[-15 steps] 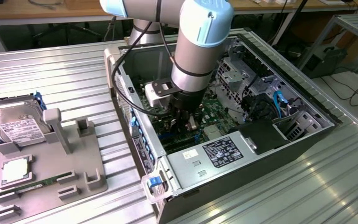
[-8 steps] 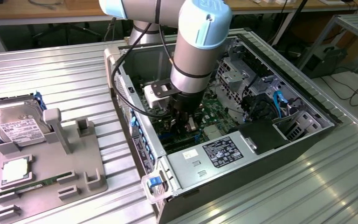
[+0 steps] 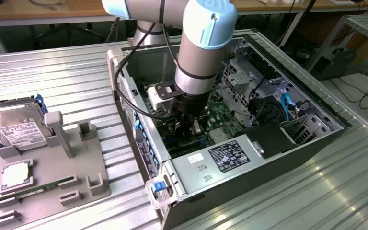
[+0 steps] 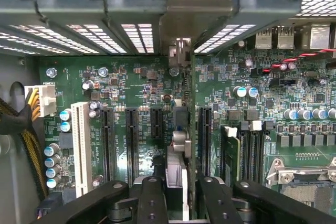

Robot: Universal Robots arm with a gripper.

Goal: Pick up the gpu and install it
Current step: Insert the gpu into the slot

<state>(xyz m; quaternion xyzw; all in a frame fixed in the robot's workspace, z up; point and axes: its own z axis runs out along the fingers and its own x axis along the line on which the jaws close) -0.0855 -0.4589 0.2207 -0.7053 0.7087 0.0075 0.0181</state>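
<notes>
My gripper (image 4: 181,184) is deep inside the open computer case (image 3: 171,165), low over the green motherboard (image 4: 136,85). Its black fingers (image 4: 152,195) are shut on the gpu (image 4: 178,153), which I see edge-on: a thin card with a pale metal part, standing upright in line with the row of black expansion slots (image 4: 131,140). The card's bracket end (image 4: 181,51) reaches the slotted rear wall of the case. I cannot tell whether its lower edge sits in a slot. In the exterior view the gripper (image 3: 192,128) hangs under the arm, with the card mostly hidden by it.
A grey parts holder (image 3: 50,177) on the exterior view's left carries a silver hard drive (image 3: 15,127), a processor (image 3: 15,175) and a green memory stick (image 3: 27,191). Inside the case are a white slot (image 4: 80,145), a yellow-wired power plug (image 4: 39,100), memory slots (image 4: 247,150) and a power supply (image 3: 225,155).
</notes>
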